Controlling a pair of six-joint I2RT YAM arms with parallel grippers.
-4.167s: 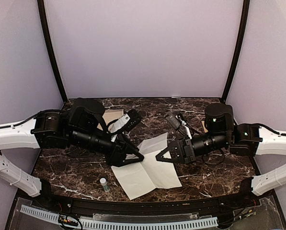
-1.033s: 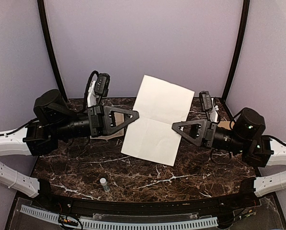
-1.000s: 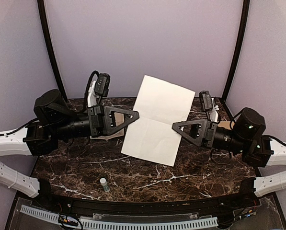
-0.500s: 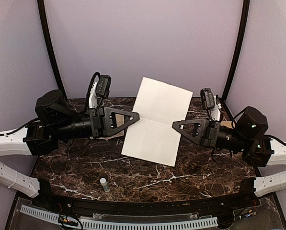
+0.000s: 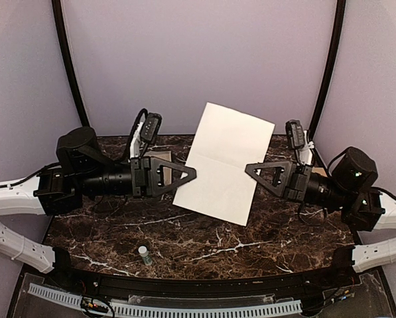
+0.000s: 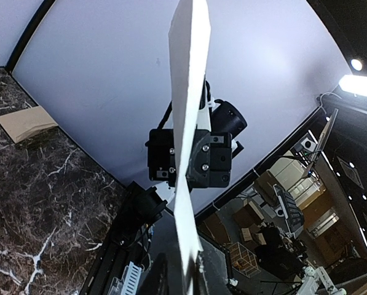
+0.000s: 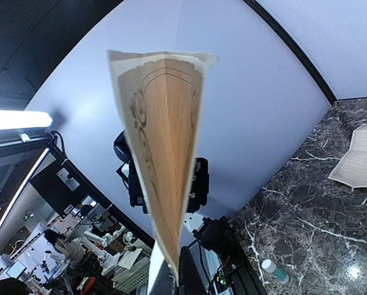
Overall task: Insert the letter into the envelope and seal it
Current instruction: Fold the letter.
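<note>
The letter (image 5: 225,162), a creased white sheet, hangs upright in the air between my two grippers. Its other face (image 7: 165,123) is cream with a brown scroll border. My right gripper (image 5: 249,167) is shut on the sheet's right edge, which is pinched between its fingers (image 7: 174,276). My left gripper (image 5: 194,173) is at the left edge with its jaws parted. The paper (image 6: 186,141) still runs between them, with a gap on one side. The envelope (image 6: 26,123), tan-brown, lies flat on the marble at the back right, beyond the right arm.
A cream sheet with a lined border (image 7: 358,163) lies on the marble table (image 5: 204,238) near the left arm. A small capped bottle (image 5: 144,255) stands near the front edge, left of centre. Black posts and lilac walls close in the back and sides.
The letter, held lower between the grippers four seconds ago, is now higher up in the air. In the last second both grippers shifted slightly right with it, and the left jaws have parted.
</note>
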